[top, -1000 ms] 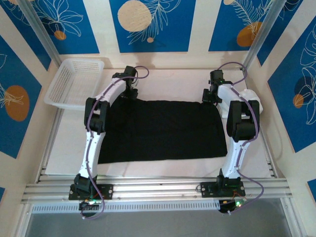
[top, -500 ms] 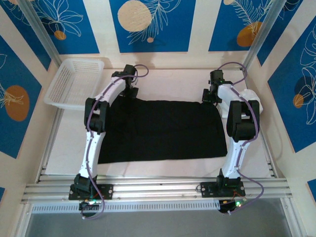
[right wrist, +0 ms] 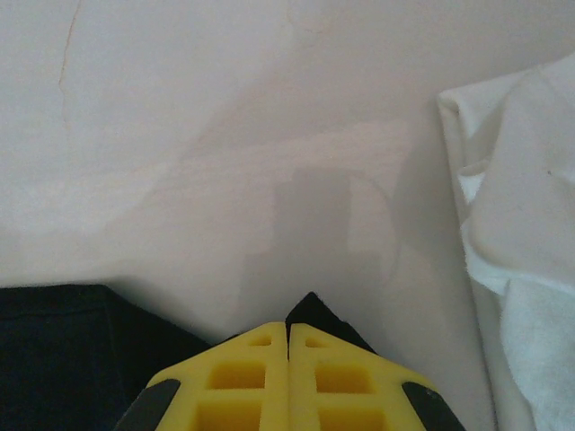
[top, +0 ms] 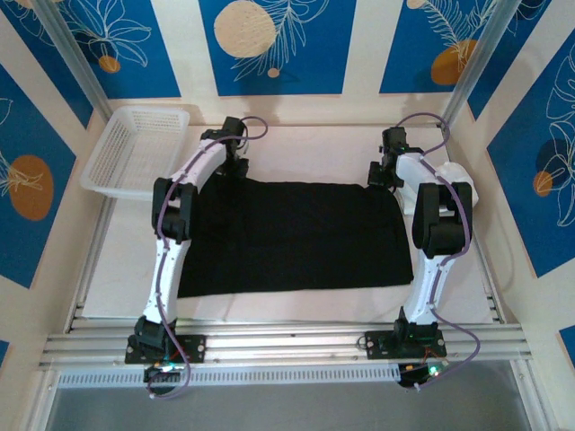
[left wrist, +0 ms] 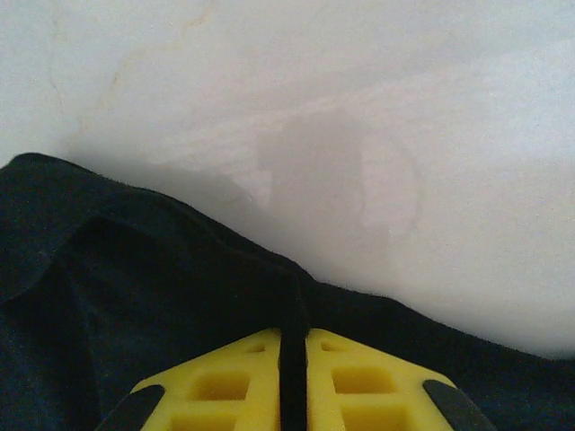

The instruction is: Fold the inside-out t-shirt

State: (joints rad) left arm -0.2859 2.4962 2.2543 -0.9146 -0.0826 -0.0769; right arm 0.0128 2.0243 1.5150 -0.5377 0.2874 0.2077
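The inside-out t-shirt (top: 292,238) is plain black across the face turned up to me. The surface (top: 305,148) is pale cream with faint grey smudges. The pads (left wrist: 229,382) of my left jaws are bright yellow with a moulded grid of squares, and the pads (right wrist: 243,377) of my right jaws match them. The folded cloth (right wrist: 521,224) is white. The basket (top: 135,148) is white lattice. My arms (top: 193,171) are white with black joints and purple cables. The wall panels (top: 305,54) are blue with white outlined leaves and cream or orange discs.
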